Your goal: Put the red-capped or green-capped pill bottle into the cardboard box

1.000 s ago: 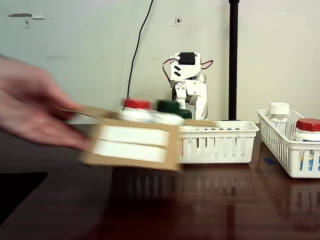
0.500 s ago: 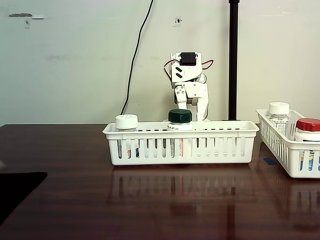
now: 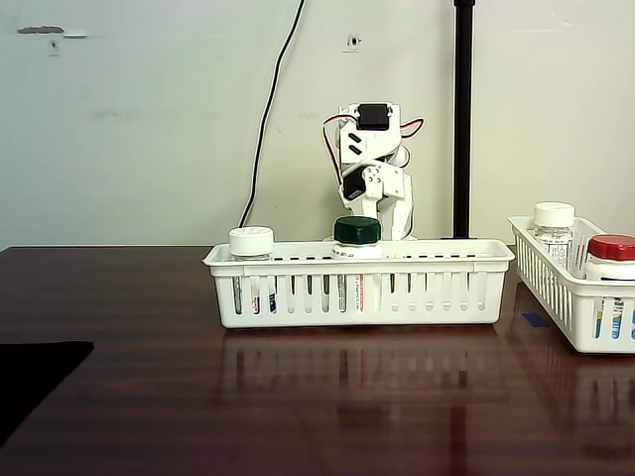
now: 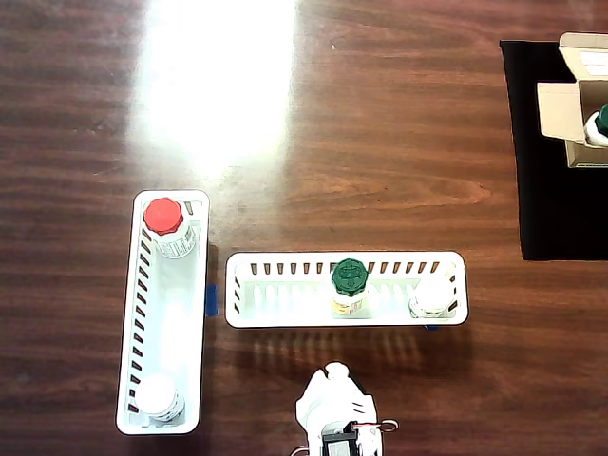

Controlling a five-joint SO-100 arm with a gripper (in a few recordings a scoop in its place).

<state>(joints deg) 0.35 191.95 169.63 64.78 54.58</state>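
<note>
One white arm point(image 3: 372, 169) folded upright behind the basket point(image 3: 359, 283), claw state impossible to tell.

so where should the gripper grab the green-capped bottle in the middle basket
Probably by the ribbed dark green cap, coming straight down from above. The green-capped bottle stands upright in the slotted basket, and in the fixed view only its cap rises above the rim; the body sits behind the walls. The white-capped bottle stands well apart, so the fingers have room on either side.

Cardboard box point(image 4: 575, 95) cut by right edge.
</note>
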